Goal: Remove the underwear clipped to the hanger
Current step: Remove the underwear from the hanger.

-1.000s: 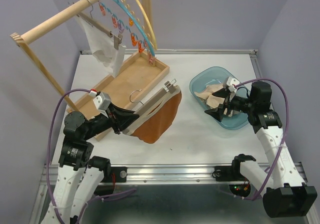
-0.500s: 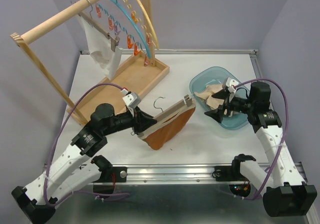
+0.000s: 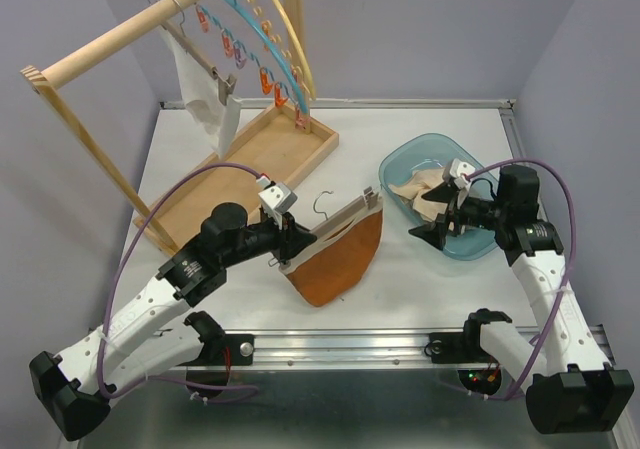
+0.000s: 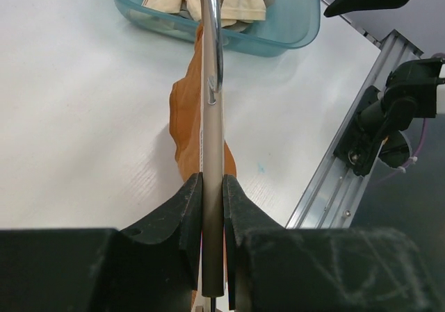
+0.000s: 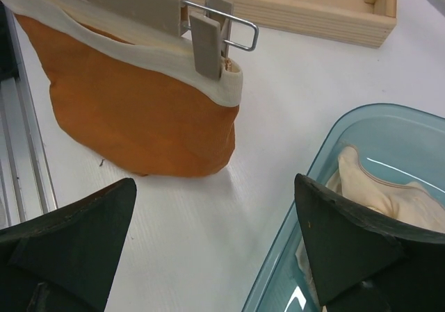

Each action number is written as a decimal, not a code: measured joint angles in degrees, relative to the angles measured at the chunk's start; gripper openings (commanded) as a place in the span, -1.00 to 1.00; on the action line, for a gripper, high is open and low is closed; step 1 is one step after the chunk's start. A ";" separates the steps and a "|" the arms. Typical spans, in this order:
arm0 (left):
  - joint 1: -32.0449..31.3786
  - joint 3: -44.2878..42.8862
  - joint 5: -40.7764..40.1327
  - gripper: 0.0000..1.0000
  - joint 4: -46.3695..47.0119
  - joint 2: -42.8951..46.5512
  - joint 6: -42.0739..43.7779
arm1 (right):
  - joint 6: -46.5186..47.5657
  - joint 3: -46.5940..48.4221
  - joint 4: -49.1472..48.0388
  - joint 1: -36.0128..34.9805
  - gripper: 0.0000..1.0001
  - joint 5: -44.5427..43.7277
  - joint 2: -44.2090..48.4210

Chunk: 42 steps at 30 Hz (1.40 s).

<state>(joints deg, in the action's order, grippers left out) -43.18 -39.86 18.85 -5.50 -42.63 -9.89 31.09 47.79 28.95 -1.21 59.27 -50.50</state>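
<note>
The rust-orange underwear [image 3: 338, 259] hangs from a flat hanger [image 3: 340, 224] near the middle of the counter [image 3: 400, 289], a bit toward the near edge. The hanger's long bar runs slantwise, from the near left up toward the far right, and its far end points at the blue tub [image 3: 478, 246]. The pale waistband lies along the bar, and the orange part droops down with its bottom above the counter. A clip [image 5: 207, 44] at the far end pinches the waistband. The wire hook [image 3: 320, 204] sticks up from the bar. The left arm reaches from the near left corner toward the middle, and the left fingers [image 4: 197, 201] are squeezed tight on the near end of the bar. The right arm stands by the right edge and bends left, with the right fingers [image 5: 348, 235] spread wide apart over the tub's near rim, holding nothing. Cream underwear [image 3: 425, 191] lies in the tub.
</note>
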 measured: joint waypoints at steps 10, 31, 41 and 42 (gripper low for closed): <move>-0.15 0.00 -1.40 -1.00 0.02 -2.27 2.32 | 4.15 0.13 4.68 0.00 1.00 2.45 -3.13; -2.84 0.00 -1.55 -1.00 0.15 -6.93 3.98 | 12.68 7.96 13.14 -13.92 1.00 6.54 -14.08; -4.81 -0.04 -1.53 -1.00 0.17 -7.15 5.29 | 20.15 9.92 13.20 -15.19 1.00 5.40 -16.31; -4.90 -0.04 -1.53 -1.00 0.15 -7.15 5.44 | 21.33 9.92 13.25 -15.30 1.00 4.96 -16.41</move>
<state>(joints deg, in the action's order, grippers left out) -48.07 -39.90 17.32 -5.34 -49.78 -4.45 52.42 57.71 42.19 -16.51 64.23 -66.92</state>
